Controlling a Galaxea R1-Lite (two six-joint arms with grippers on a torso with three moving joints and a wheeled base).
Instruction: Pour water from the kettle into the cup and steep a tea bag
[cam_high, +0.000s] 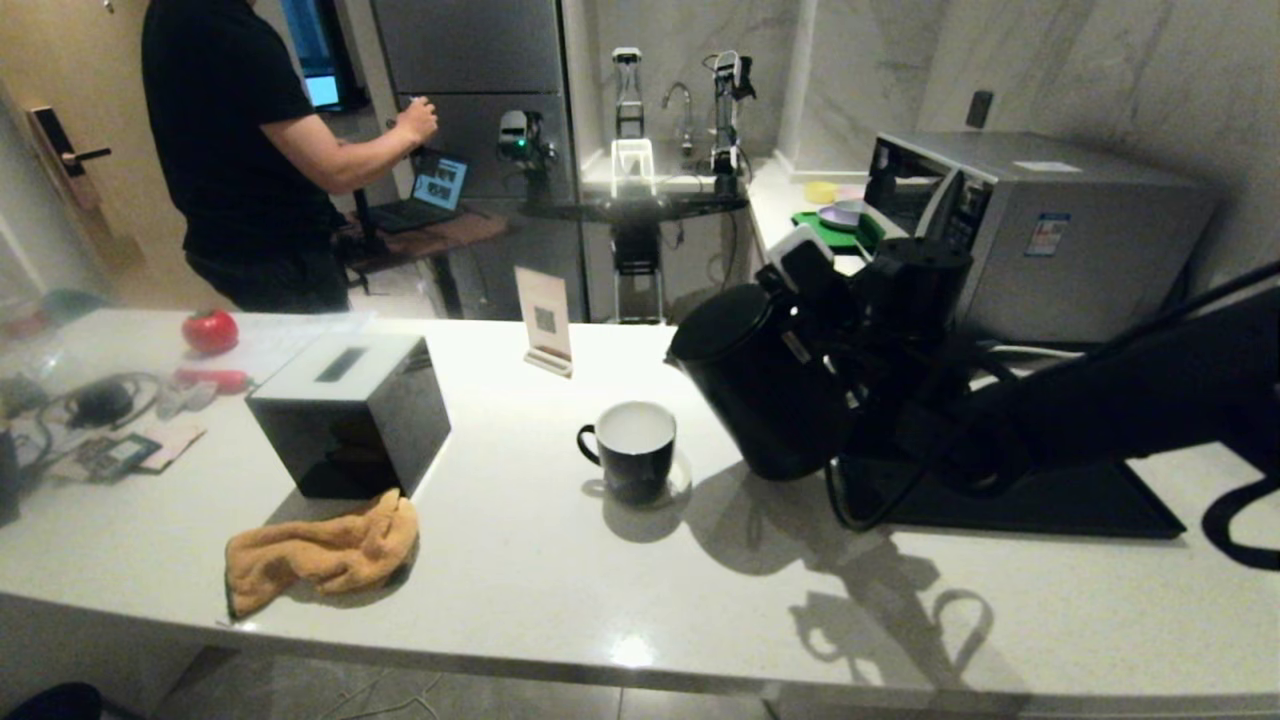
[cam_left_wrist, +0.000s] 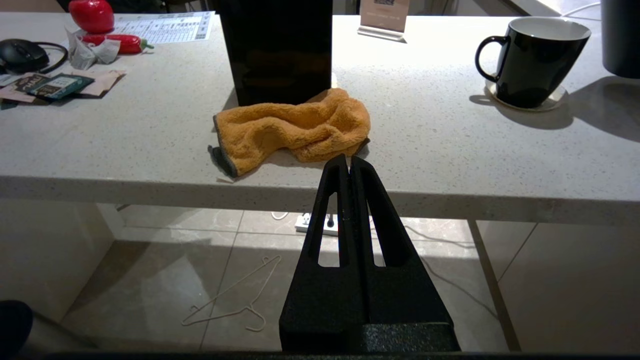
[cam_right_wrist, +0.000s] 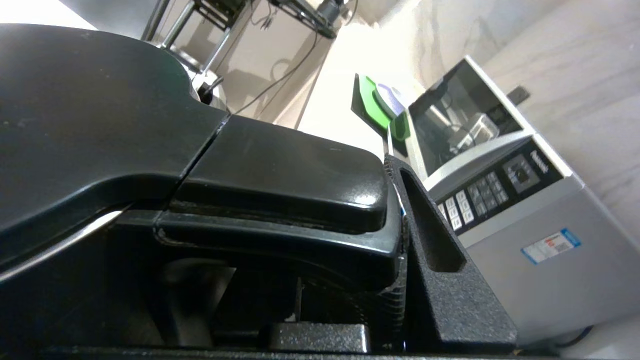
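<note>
The tall matte black electric kettle (cam_high: 760, 385) sits right of centre in the head view, lifted off the white stone counter (cam_high: 560, 560) and tipped: its long axis leans toward the upper left of the frame, the flat round lid (cam_high: 718, 322) facing up and left, the small spout at its left edge pointing over toward the cup. Its base hangs lower right, above the near edge of a flat black tray (cam_high: 1040, 500).

The right gripper (cam_high: 835, 330) is clenched on the kettle's handle at the kettle's upper right side; in the right wrist view one textured black finger (cam_right_wrist: 435, 250) presses against the handle's glossy top (the other finger is hidden behind the kettle).

The small mug, black outside and white inside (cam_high: 632, 448), stands upright on a pale coaster just left of and below the kettle, near it but apart, its ear handle pointing to the frame's left. Whether it holds liquid cannot be told.

Further left lie a crumpled orange towel (cam_high: 320, 550) and, touching it behind, a black box with a white slotted top (cam_high: 350, 410). A grey microwave (cam_high: 1040, 230) stands at upper right.

The left gripper (cam_left_wrist: 349, 162) hangs in front of the counter's near edge, its fingers pressed together on nothing, pointing toward the towel.
</note>
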